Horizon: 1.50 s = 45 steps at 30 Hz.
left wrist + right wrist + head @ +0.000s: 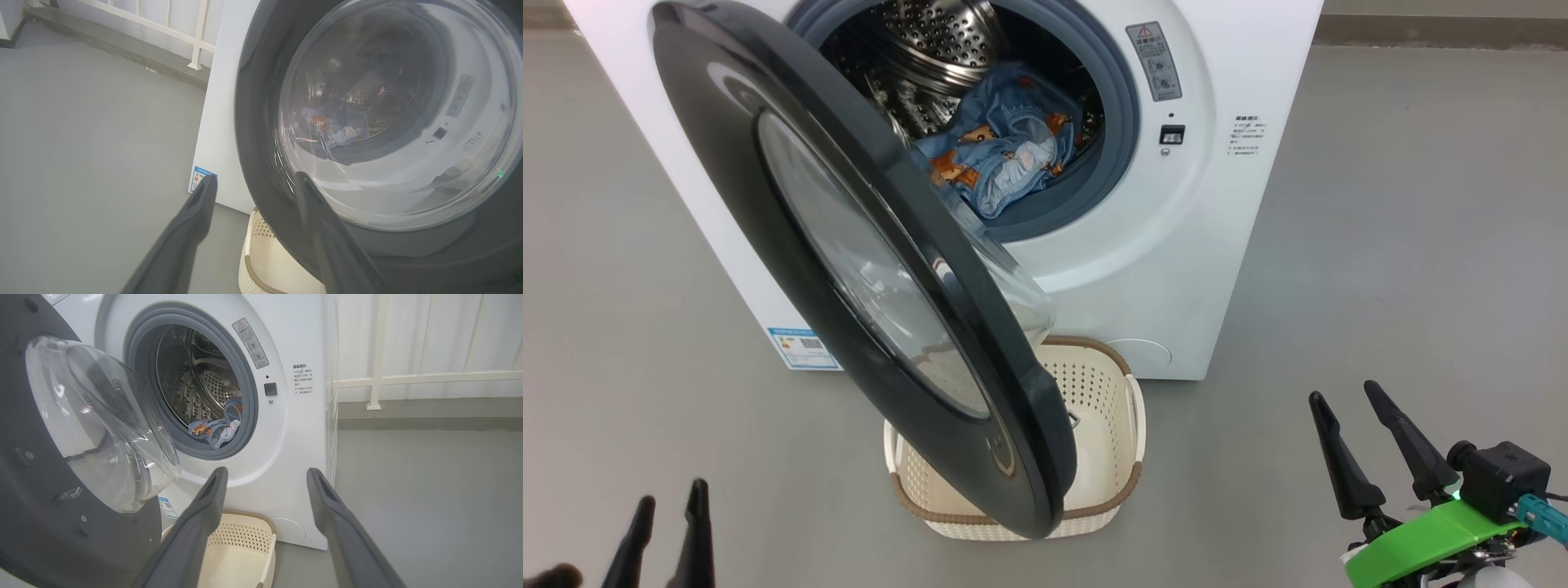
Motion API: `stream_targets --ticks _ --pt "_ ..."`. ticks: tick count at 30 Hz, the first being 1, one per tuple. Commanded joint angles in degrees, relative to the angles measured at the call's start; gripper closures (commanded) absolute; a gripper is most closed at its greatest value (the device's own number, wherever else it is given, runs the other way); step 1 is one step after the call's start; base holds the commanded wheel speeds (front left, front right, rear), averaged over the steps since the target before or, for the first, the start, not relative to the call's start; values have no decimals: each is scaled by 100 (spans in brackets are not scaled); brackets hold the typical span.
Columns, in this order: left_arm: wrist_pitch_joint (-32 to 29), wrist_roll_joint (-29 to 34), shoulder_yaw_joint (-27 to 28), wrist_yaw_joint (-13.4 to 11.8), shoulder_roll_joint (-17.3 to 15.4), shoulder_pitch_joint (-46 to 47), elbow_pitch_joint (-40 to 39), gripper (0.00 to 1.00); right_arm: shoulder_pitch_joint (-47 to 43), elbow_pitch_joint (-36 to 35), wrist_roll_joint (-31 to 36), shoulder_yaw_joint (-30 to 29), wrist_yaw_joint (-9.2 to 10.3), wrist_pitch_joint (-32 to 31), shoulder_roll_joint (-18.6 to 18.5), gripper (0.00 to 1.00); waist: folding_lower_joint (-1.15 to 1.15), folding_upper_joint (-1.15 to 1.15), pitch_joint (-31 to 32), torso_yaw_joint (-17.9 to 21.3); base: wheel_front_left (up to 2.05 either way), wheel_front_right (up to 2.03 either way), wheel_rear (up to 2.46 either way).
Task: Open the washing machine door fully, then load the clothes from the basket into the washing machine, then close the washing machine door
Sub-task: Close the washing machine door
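The clothes (1005,155) lie inside the washing machine (1217,245), so loading seems done. The basket (1111,384), just in front of the machine, looks empty. The door (768,212) stands partly open above it; only closing is left. The left gripper (672,492) and right gripper (1342,392), both before the machine, have fingers apart and hold nothing.
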State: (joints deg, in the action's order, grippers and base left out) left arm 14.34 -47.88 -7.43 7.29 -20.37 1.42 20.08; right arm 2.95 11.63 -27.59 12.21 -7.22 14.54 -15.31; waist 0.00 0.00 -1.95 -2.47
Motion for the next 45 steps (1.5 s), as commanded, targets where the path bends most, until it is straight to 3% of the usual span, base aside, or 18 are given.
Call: stream_targets --ticks 1,8,13,25,26,28,29,30,31,45 --pt "64 320 318 20 -72 24 -107 0 86 -123 20 94 -26 46 -115 0 0 0 12 -4 0 0 0" --pt "65 2129 1003 20 402 -241 -368 0 82 -132 10 100 -26 46 -107 0 0 0 14 17 0 0 0" --pt "65 2951 1228 20 705 -445 -532 0 66 -128 10 89 -26 46 -103 0 0 0 18 47 0 0 0" --pt "65 3423 1392 20 978 -567 -602 0 41 -117 20 36 -26 46 -79 0 0 0 46 35 0 0 0" --pt "65 3427 1394 20 980 -568 -606 0 47 -119 19 35 -26 46 -78 11 0 0 52 28 0 0 0" --pt "65 3438 1396 20 981 -569 -617 0 69 -137 26 36 -26 46 -70 64 0 0 67 13 0 0 0" --pt "65 3445 1396 20 983 -572 -625 0 81 -155 23 39 -26 46 -64 83 0 0 77 5 0 0 0" --pt "65 3454 1389 20 985 -575 -631 0 93 -172 20 43 -26 46 -63 95 0 0 88 -6 0 0 0" --pt "65 3465 1382 20 986 -580 -634 0 108 -192 17 52 -26 46 -64 100 0 0 99 -18 0 0 0" --pt "65 3559 1463 20 1125 -661 -822 0 513 -921 23 508 -26 46 -68 100 0 0 252 -491 0 0 0"
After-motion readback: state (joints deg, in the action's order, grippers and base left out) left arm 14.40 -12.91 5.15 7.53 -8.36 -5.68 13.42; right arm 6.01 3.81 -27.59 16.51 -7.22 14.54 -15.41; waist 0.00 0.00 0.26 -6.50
